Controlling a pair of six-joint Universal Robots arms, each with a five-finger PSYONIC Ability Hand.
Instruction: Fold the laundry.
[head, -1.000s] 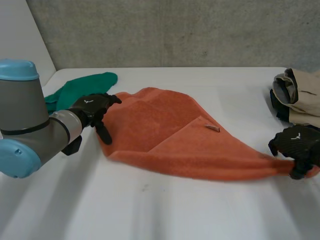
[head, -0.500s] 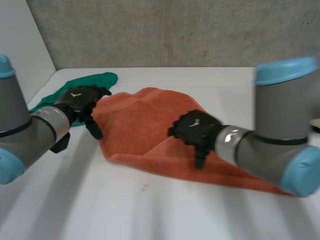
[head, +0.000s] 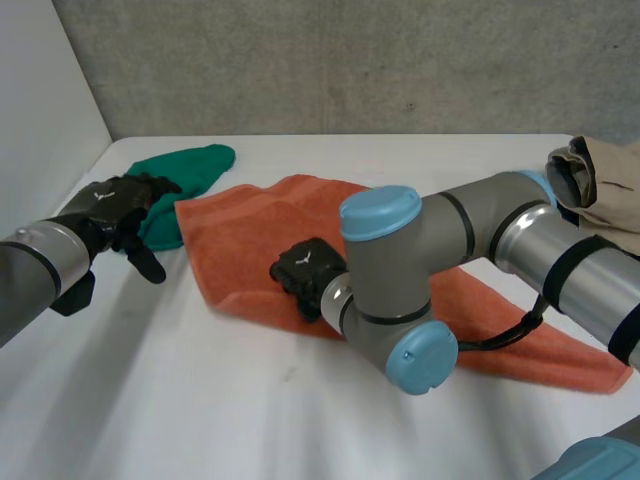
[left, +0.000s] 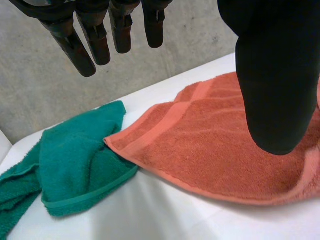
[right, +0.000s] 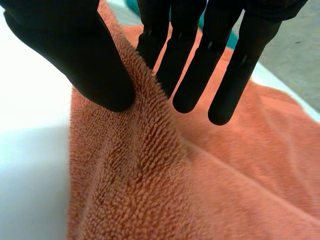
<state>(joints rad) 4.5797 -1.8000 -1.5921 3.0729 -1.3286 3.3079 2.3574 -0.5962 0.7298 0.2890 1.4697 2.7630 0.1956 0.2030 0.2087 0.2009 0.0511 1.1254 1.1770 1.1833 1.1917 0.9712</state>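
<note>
An orange towel (head: 250, 235) lies spread across the middle of the white table, its long tail running toward the right front. My right hand (head: 305, 272) rests on the towel's near edge left of centre, and the right arm reaches across the cloth. In the right wrist view a raised ridge of towel (right: 150, 190) is pinched between the thumb (right: 75, 45) and the fingers. My left hand (head: 115, 205) hovers open left of the towel, by a green cloth (head: 185, 165). Its straight fingers (left: 95, 35) hang above the green cloth (left: 75, 160) and the towel's corner (left: 215, 140).
A beige garment (head: 600, 185) is piled at the table's right edge. A grey wall runs behind the table, and a white panel stands at the far left. The right arm's elbow (head: 420, 355) sits low over the towel's front.
My right hand has swept from the towel's right tip across to its left front edge and closed on a ridge of cloth. My left hand has drawn back left, off the towel.
</note>
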